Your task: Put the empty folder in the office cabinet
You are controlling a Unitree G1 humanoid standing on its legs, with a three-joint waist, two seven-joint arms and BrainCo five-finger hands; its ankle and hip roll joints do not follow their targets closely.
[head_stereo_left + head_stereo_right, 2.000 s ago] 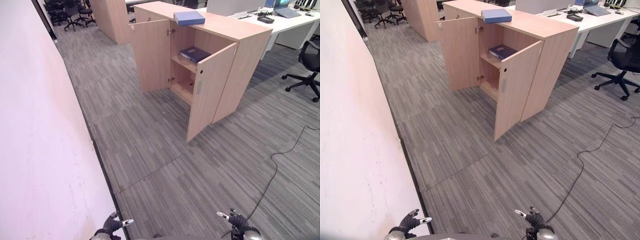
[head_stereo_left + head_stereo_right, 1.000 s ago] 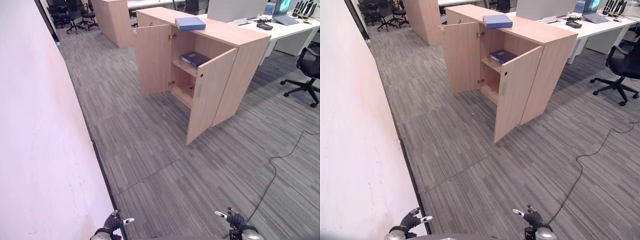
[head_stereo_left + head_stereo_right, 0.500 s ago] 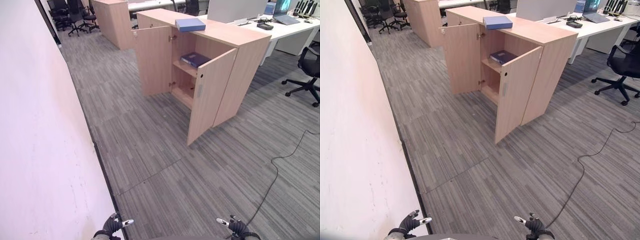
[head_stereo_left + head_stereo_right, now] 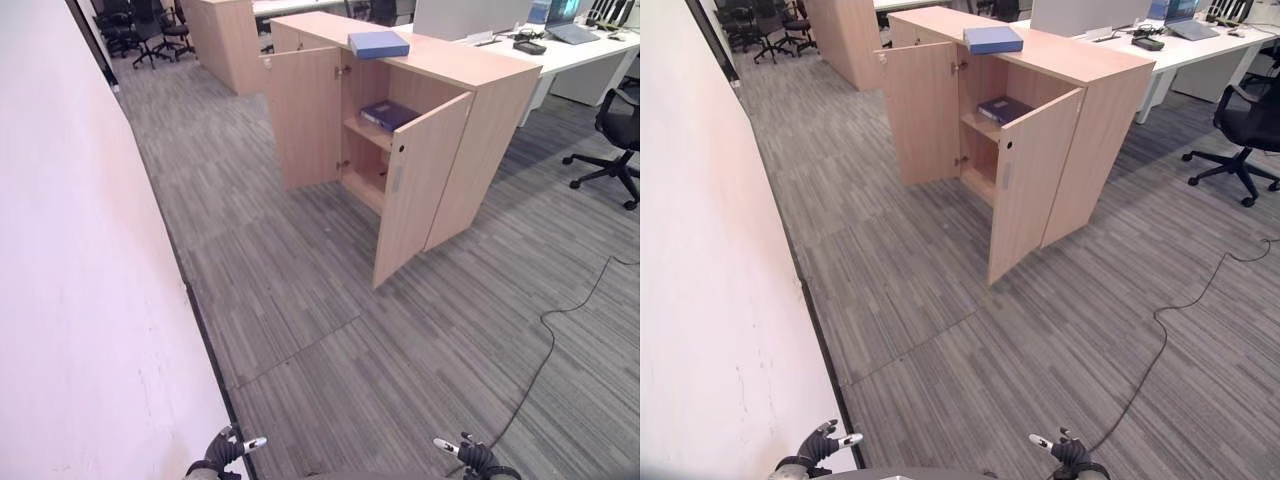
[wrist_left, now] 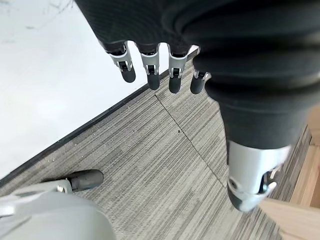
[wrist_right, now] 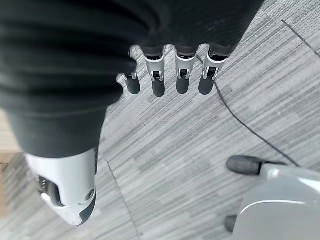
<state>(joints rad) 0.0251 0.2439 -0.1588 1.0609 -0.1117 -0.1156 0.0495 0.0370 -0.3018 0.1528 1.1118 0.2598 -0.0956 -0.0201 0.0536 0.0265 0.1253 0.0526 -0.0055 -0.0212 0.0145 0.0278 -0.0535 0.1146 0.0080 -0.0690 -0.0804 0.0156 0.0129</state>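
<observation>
We stand well back from the office cabinet (image 4: 420, 130), whose two doors hang open toward us across a stretch of grey carpet (image 4: 300, 300). A light blue folder (image 4: 379, 44) lies flat on the cabinet's top, and a darker blue folder (image 4: 388, 115) lies on the upper shelf inside; we cannot tell from here which of them is the empty one, though the one on top looks the likelier candidate to be shelved. Our left hand (image 5: 150, 65) and right hand (image 6: 170, 70) both hang low at our sides with fingers straight and relaxed, holding nothing. The step in hand, as we judge it, is the approach. We should walk in toward the open side, keeping clear of the near door (image 4: 420, 185) that juts out into our path, and stop close enough to reach the top without leaning on either door.
</observation>
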